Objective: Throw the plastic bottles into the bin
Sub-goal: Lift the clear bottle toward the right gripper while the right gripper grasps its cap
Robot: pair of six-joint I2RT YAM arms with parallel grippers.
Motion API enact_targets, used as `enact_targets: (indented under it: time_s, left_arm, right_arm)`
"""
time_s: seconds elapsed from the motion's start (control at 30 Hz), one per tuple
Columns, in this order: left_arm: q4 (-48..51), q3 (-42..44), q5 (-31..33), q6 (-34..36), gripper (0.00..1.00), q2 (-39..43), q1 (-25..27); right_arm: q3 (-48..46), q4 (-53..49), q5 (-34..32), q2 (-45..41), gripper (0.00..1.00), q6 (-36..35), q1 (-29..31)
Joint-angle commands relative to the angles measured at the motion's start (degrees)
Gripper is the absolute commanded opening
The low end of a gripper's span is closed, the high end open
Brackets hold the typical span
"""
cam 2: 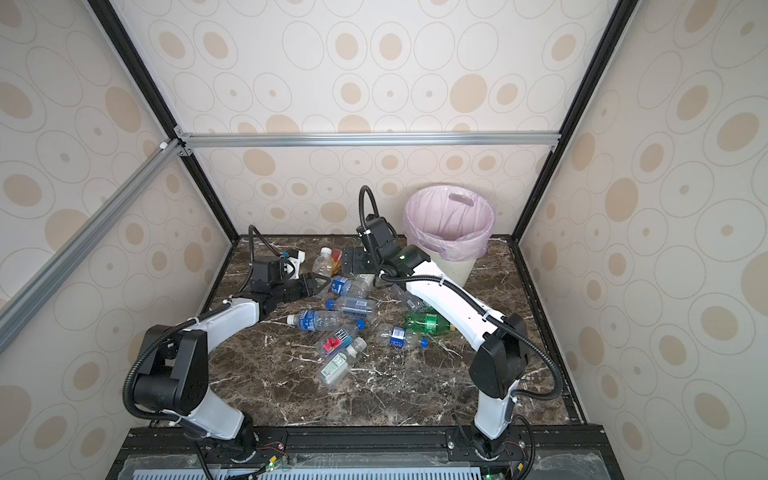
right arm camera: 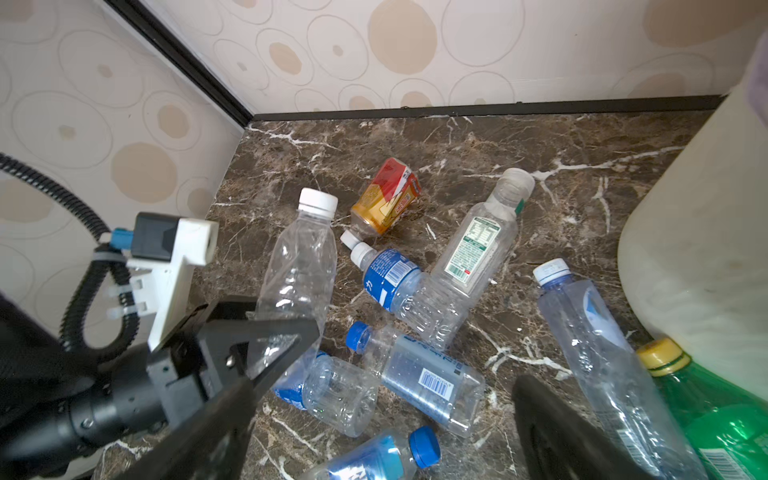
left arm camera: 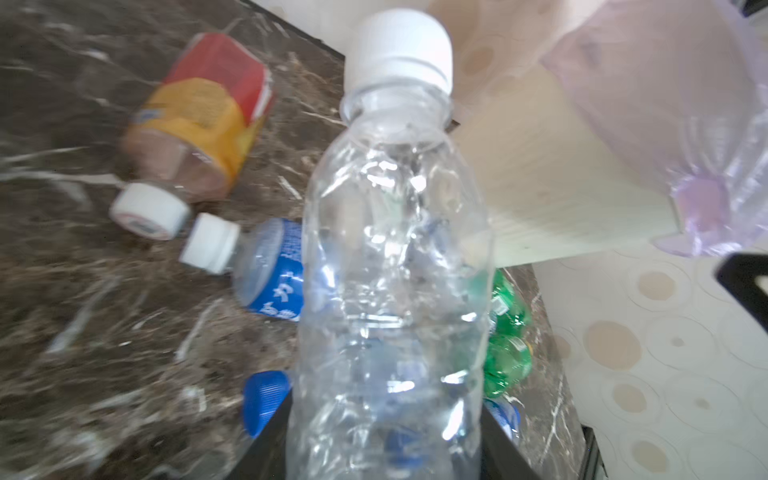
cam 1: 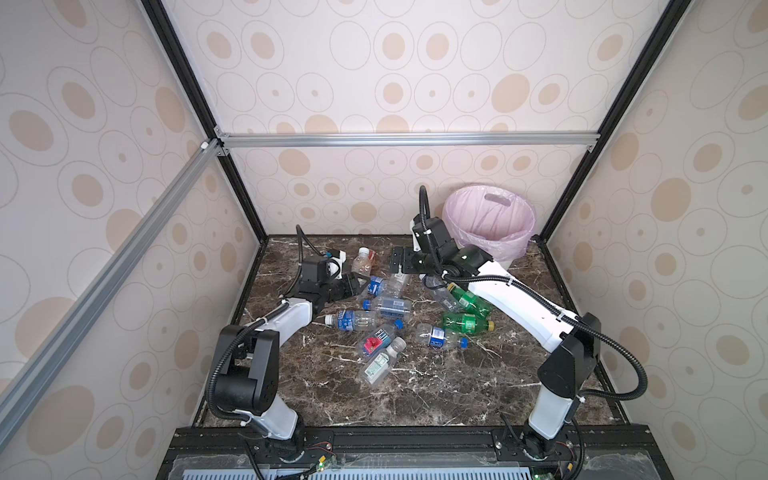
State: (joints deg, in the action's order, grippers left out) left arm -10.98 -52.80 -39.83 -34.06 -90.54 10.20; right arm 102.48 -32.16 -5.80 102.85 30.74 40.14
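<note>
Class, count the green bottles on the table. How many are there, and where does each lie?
2. One green bottle lies partly under the right arm; the other green bottle lies beside it, nearer the robot's base. More may be hidden under the arm.

This is a robot test cell in a lab, not a lived-in room. Both top views show a boxed enclosure. Cream wall panels printed with beige ovals (cam 1: 415, 62) close three sides, held by black frame posts (cam 1: 183, 70) and a silver aluminium crossbar (cam 1: 407, 139). The floor is a brown marble-patterned tabletop (cam 1: 415, 395). Along the bottom edge, a black slotted mounting rail (cam 1: 415, 436) carries two white-and-black robot arms (cam 1: 286, 316).
</note>
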Motion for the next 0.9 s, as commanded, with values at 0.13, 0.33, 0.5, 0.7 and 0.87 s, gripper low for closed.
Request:
enact_targets:
  time_s: [0.13,0.33,0.5,0.7,0.87]
  left_arm:
    - [-14.66,2.17,-9.27,-7.24,0.50,1.77,3.78]
    - [-13.63,1.82,-9.08,-5.86,0.50,2.65,6.46]
    - [-14.01,1.82,-9.72,-5.38,0.50,3.34,8.92]
    - [-14.47,1.97,-10.18,-4.84,0.50,4.41,11.01]
    - [-14.87,2.08,-10.35,-4.94,0.50,4.70,11.91]
  right_arm:
    - [-1.12,-0.03,-0.16,-3.24,1.00,2.55,-1.20]
    - [-2.64,1.58,0.86,-3.53,1.00,4.38,-1.43]
    - [-4.20,3.70,2.29,-3.36,0.98,6.07,-1.40]
    - [-5.05,4.69,2.75,-2.92,0.94,6.78,-1.40]
    - [-5.53,5.09,1.76,-3.05,0.90,6.87,-1.57]
